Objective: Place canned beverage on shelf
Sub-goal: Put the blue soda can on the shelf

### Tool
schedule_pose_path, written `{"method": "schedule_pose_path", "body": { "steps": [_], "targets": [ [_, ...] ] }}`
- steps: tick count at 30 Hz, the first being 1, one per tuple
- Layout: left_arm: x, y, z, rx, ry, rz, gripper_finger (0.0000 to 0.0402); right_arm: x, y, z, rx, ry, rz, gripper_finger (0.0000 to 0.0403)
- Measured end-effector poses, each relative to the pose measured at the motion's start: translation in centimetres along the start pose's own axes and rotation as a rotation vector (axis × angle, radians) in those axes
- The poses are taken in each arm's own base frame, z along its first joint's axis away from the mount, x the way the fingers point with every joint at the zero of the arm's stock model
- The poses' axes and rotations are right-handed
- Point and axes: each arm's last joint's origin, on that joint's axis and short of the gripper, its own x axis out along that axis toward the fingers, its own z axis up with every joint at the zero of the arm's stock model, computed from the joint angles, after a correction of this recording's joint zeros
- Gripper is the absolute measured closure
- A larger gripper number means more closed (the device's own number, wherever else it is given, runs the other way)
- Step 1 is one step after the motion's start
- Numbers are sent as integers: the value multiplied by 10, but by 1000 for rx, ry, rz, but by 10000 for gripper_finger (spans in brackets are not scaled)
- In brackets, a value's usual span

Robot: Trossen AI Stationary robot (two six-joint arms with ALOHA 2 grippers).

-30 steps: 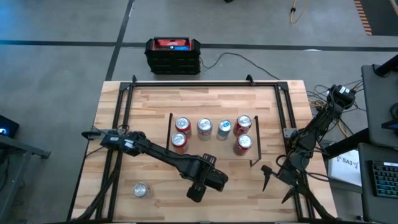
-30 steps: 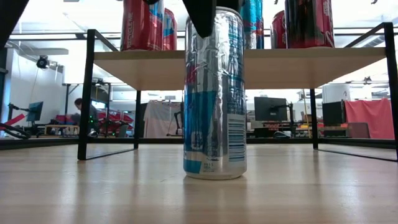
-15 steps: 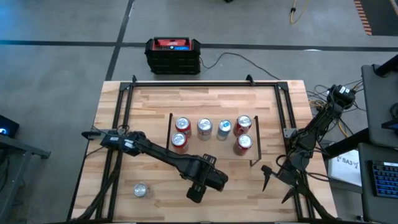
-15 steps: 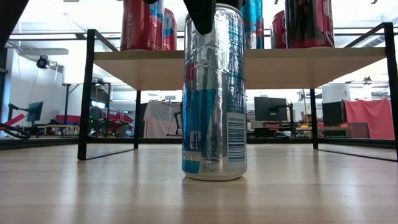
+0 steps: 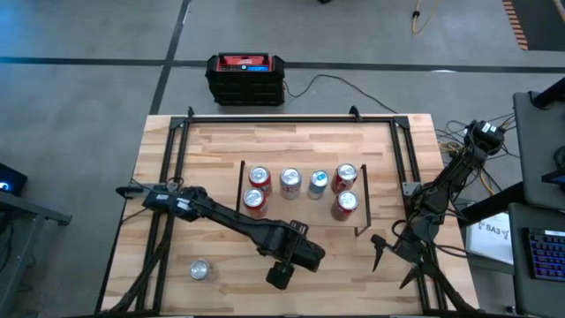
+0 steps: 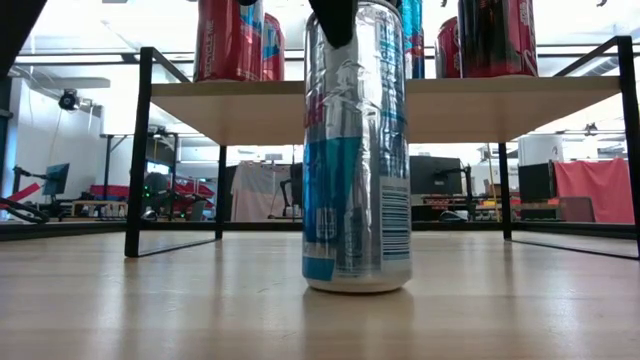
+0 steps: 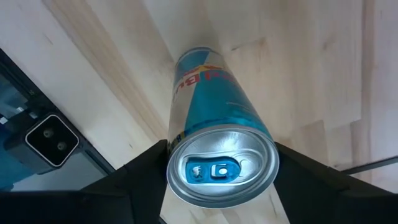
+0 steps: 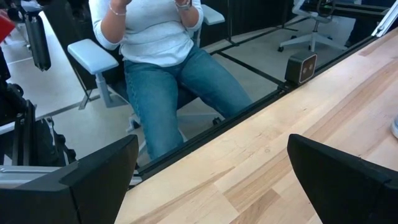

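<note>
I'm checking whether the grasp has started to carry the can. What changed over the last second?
The silver-and-blue can shifted slightly rightward in the low view, base on the table, gripped near its top by the left claw. The six cans on the shelf, the lone can and the open right claw stayed put.

**Four cameras, one shared can**

The high view looks steeply down from well above, taking in the whole table (image 5: 168, 141), both arms and the floor around it. The low view sits at tabletop height, facing level across the wood and very near the silver-blue can (image 6: 357, 150), with the shelf (image 6: 480, 105) behind it and the room beyond. The left wrist view looks steeply down, close onto the top of that same can (image 7: 221, 171). The right wrist view faces outward over the table edge (image 8: 249, 149) toward a seated person (image 8: 161, 50) in the room.
</note>
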Motion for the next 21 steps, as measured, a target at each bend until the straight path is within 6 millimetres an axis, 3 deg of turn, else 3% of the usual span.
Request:
{"method": "schedule_pose_path", "body": {
  "steps": [15,21],
  "targets": [
    [0,1,0,2,-3,-3,168,0,0,0,0,0,0,3],
    [0,5,-1,57,7,6,144,0,0,0,0,0,0,3]
  ]
}}
